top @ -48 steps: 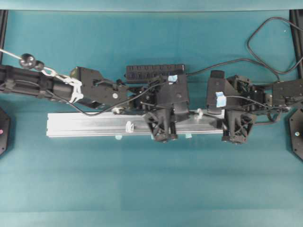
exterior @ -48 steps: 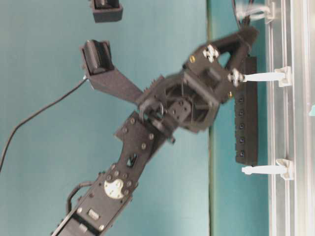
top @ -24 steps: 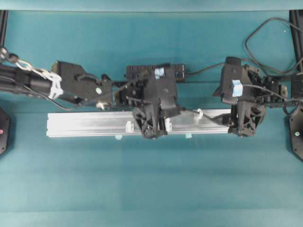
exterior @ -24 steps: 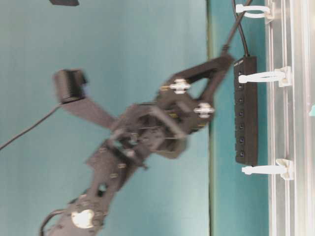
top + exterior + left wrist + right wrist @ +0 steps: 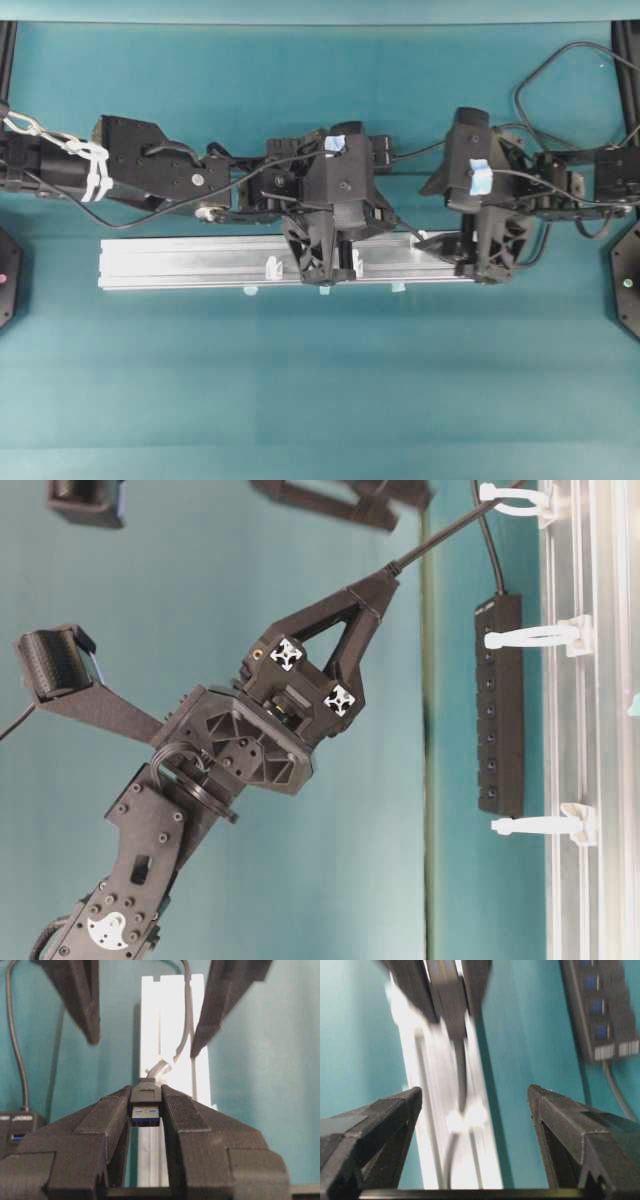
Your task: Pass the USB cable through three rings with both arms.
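My left gripper (image 5: pixel 146 1091) is shut on the black USB plug (image 5: pixel 146 1112) and holds it above the silver rail (image 5: pixel 180 262), as the table-level view (image 5: pixel 383 578) shows. The cable (image 5: pixel 440 536) runs from the plug to the end ring (image 5: pixel 512 498), which in the right wrist view (image 5: pixel 465 1119) has the cable through it. The middle ring (image 5: pixel 535 636) and the far ring (image 5: pixel 540 825) stand free. My right gripper (image 5: pixel 475 1105) is open and empty, with its fingers either side of the cable. From overhead, the left gripper (image 5: pixel 380 220) faces the right gripper (image 5: pixel 437 215).
The black multi-port hub (image 5: pixel 300 152) lies just behind the rail, under the left arm, and also shows in the table-level view (image 5: pixel 500 705). Slack cable loops at the back right (image 5: pixel 520 95). Pale blue tape tabs (image 5: pixel 250 291) sit along the rail's front edge.
My left gripper has drawn back and lifted with the plug, pulling the cable straight from the end ring. The right arm has shifted left, closer to the end ring.
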